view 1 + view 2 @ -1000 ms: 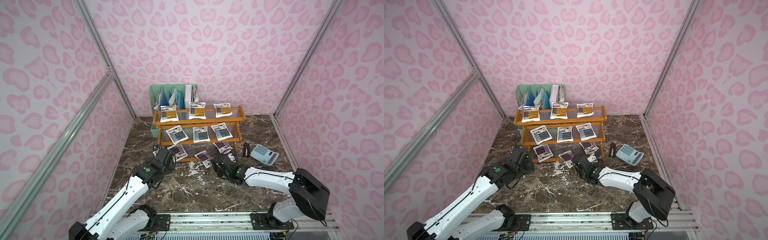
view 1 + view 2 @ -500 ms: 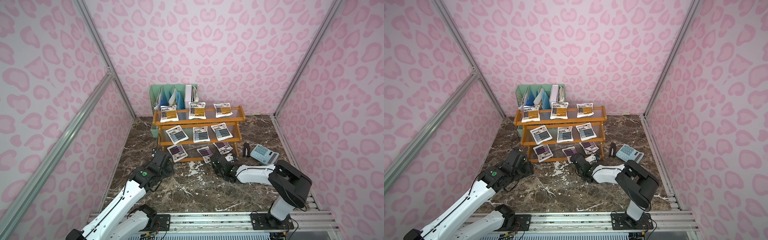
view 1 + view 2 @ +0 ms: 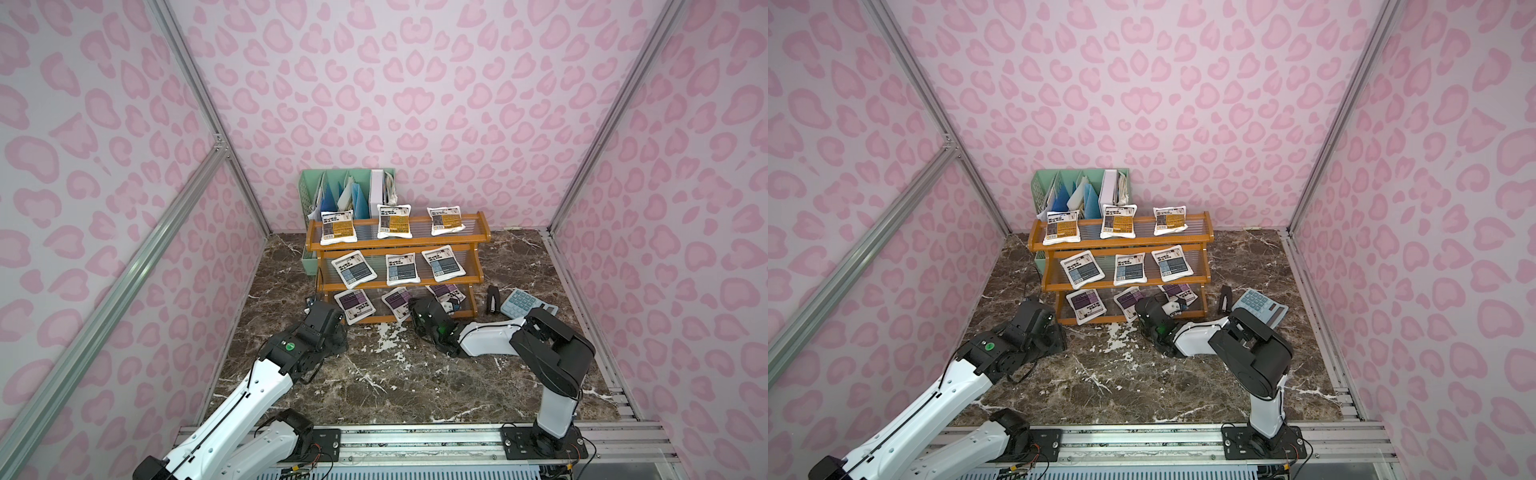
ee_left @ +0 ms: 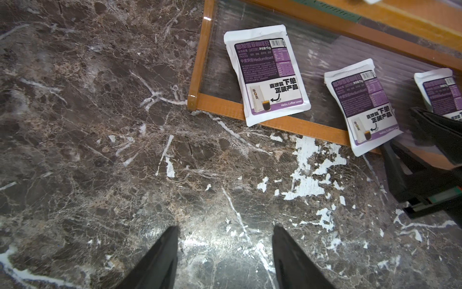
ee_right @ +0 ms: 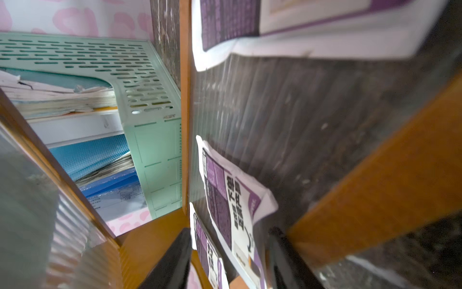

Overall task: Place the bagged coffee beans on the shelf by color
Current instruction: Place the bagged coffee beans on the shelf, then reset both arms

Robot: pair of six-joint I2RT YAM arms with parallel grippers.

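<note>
Brown marble-look tabletop (image 3: 395, 374), scuffed white in patches. Left gripper (image 4: 225, 227) is spread wide and empty over the bare top. Right gripper (image 5: 230, 230), clenched a second ago, is now parted at the lowest tier. The middle purple pouch (image 4: 360, 105), earlier out front on the marble, lies released there with one corner over the front rail. The shelf (image 3: 399, 243) has an orange-brown wood frame and clear ribbed panels. Puffy blue-grey pouches (image 3: 401, 270) sit on the mid tier, orange pouches (image 3: 392, 222) on top. Mint perforated file holder (image 3: 309, 266) behind. Pink leopard-print walls (image 3: 415, 104).

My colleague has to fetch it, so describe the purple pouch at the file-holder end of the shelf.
Start at the stepped wooden shelf near the back wall and drop to its lowest tier, the purple row. Yours is the purple pouch at the end nearest the mint-green file holder, farthest from the grey calculator.
</note>
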